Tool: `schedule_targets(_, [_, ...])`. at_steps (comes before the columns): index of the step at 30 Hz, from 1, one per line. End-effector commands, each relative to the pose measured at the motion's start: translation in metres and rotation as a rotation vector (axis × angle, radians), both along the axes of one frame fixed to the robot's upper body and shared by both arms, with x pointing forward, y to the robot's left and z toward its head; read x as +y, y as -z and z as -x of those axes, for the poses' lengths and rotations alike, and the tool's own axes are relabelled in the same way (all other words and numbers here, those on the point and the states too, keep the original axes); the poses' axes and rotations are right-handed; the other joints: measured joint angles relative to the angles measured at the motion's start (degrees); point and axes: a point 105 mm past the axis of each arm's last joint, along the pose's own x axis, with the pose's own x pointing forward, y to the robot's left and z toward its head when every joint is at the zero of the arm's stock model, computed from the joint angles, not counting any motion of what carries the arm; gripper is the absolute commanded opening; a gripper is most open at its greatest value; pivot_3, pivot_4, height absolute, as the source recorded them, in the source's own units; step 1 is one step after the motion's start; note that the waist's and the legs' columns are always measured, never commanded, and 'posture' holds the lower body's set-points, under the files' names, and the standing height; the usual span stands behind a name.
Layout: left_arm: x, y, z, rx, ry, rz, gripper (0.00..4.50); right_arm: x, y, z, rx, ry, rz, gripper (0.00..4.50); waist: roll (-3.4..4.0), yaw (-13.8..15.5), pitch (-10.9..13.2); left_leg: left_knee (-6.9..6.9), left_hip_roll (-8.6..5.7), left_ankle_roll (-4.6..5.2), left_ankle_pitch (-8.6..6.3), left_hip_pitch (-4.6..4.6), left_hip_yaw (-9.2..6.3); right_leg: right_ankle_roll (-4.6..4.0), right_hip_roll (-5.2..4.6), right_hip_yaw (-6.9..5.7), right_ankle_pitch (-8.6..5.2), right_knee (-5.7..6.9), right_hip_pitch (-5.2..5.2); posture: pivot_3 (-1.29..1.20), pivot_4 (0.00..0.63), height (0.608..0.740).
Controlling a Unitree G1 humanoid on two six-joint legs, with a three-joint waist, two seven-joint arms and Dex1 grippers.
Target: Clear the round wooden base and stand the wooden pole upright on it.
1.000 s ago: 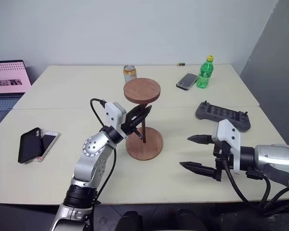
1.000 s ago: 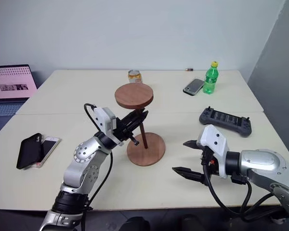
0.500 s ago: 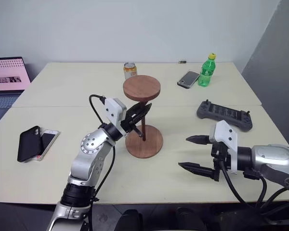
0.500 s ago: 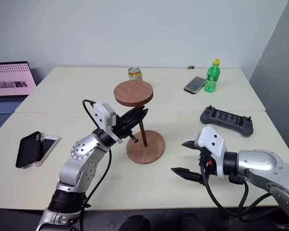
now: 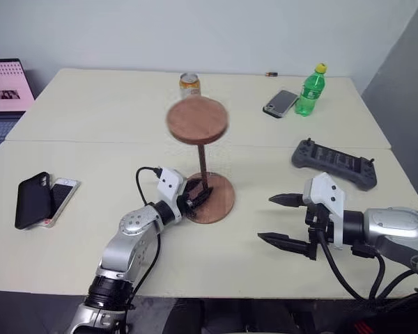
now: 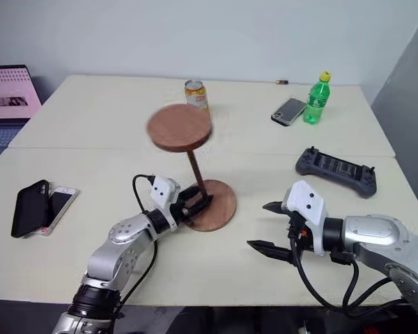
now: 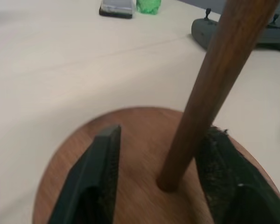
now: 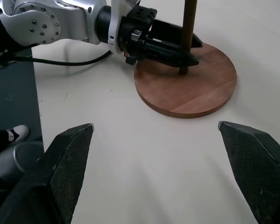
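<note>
**A:** ok so where's everything sitting? I see the round wooden base flat on the counter, roughly in the middle, and the wooden pole is standing in its centre with the fixed disc up top. Leans a bit toward the robot's left by the look of it.

**B:** yep, same. The left claw is down low at the foot of the pole, just over the base. From the left wrist view its fingers are spread with the pole between them. One finger looks right up against the pole, the other is clearly apart from it, so it's open, not clamping.

**A:** and the right claw?

**B:** hanging over the bare counter to the robot's right of the base, well apart from it, fingers wide open, nothing in it.

**A:** other stuff around: a can behind the pole, a green bottle with a phone beside it at the far right, a dark controller nearer the right arm, two phones on the left, and a laptop at the far left edge.
</note>
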Motion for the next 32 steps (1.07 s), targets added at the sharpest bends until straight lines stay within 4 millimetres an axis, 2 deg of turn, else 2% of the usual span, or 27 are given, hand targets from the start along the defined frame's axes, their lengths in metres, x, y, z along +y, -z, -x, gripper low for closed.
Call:
schedule_targets(1, [-0.004, -0.020, 0.006, -0.088, 0.048, -0.023, 3.38, -0.002, -0.008, 0.001, -0.046, 0.001, -0.008, 4.50, 0.01, 0.1, 0.0, 0.00, -0.02, 0.01, -0.01, -0.04, 0.04, 0.01, -0.04, 0.01, -0.01, -0.06, 0.00, 0.00, 0.150, 0.740])
schedule_targets(2, [-0.004, -0.022, 0.008, -0.090, 0.055, -0.023, 3.59, -0.002, -0.007, 0.001, -0.045, 0.001, -0.010, 4.50, 0.00, 0.2, 0.0, -0.01, -0.03, 0.02, -0.02, -0.05, 0.05, 0.01, -0.06, 0.01, -0.01, -0.08, 0.00, 0.00, 0.150, 0.740])
schedule_targets(8, [0.004, -0.037, 0.025, -0.135, 0.142, -0.087, 3.59, -0.001, -0.007, -0.002, -0.055, 0.001, -0.023, 4.50, -0.05, 0.1, 0.2, -0.01, -0.07, 0.31, -0.18, 0.05, 0.00, 0.23, -0.08, -0.05, -0.13, 0.09, 0.01, 0.00, 0.150, 0.740])
schedule_targets(13, [0.039, -0.057, 0.030, -0.186, 0.147, -0.247, 3.59, 0.000, -0.010, -0.009, -0.085, -0.007, -0.039, 4.50, 0.06, -0.1, 0.3, -0.01, 0.12, 0.34, -0.19, 0.22, 0.04, 0.21, 0.13, -0.02, -0.12, 0.18, 0.04, 0.00, 0.150, 0.740])
schedule_targets(15, [0.059, -0.066, 0.032, -0.146, 0.141, -0.302, 3.59, -0.002, -0.014, -0.013, -0.106, -0.015, -0.045, 4.50, 0.13, -0.1, 0.4, -0.03, 0.15, 0.34, -0.18, 0.27, 0.03, 0.19, 0.16, -0.03, -0.12, 0.22, 0.05, 0.00, 0.150, 0.740])
schedule_targets(19, [0.094, -0.070, 0.046, -0.025, 0.152, -0.427, 3.59, -0.009, -0.021, -0.021, -0.148, -0.030, -0.045, 4.50, 0.19, -0.4, 0.5, -0.03, 0.21, 0.33, -0.18, 0.26, 0.06, 0.18, 0.22, -0.01, -0.12, 0.25, 0.03, 0.00, 0.150, 0.740])
schedule_targets(21, [0.112, -0.075, 0.050, -0.005, 0.102, -0.468, 3.59, -0.014, -0.025, -0.025, -0.165, -0.045, -0.043, 4.50, 0.25, -0.5, 0.6, -0.04, 0.20, 0.32, -0.18, 0.27, 0.13, 0.18, 0.20, 0.05, -0.11, 0.21, 0.03, 0.00, 0.150, 0.740])
schedule_targets(22, [0.129, -0.078, 0.056, 0.006, 0.040, -0.503, 3.59, -0.019, -0.028, -0.028, -0.174, -0.069, -0.037, 4.50, 0.26, -0.6, 0.6, -0.04, 0.18, 0.32, -0.18, 0.28, 0.18, 0.16, 0.16, 0.10, -0.10, 0.20, 0.04, 0.00, 0.150, 0.740])
schedule_targets(24, [0.143, -0.083, 0.066, 0.022, -0.016, -0.522, 3.59, -0.027, -0.031, -0.030, -0.177, -0.110, -0.025, 4.50, 0.25, -0.9, 0.7, -0.02, 0.19, 0.31, -0.18, 0.26, 0.21, 0.00, 0.14, 0.12, -0.01, 0.18, 0.03, 0.00, 0.150, 0.740])
schedule_targets(29, [0.152, -0.078, 0.084, 0.061, -0.064, -0.515, 3.59, -0.039, -0.031, -0.033, -0.147, -0.169, -0.006, 4.50, 0.26, -0.7, 0.7, -0.02, 0.19, 0.34, -0.19, 0.27, 0.26, -0.10, 0.11, 0.15, 0.05, 0.17, 0.04, 0.00, 0.150, 0.740])
schedule_targets(32, [0.151, -0.076, 0.087, 0.074, -0.076, -0.506, 3.59, -0.041, -0.031, -0.035, -0.152, -0.183, 0.000, 4.50, 0.27, -0.7, 0.7, -0.01, 0.19, 0.35, -0.20, 0.36, 0.31, -0.15, 0.11, 0.20, 0.08, 0.23, 0.06, 0.00, 0.150, 0.740])
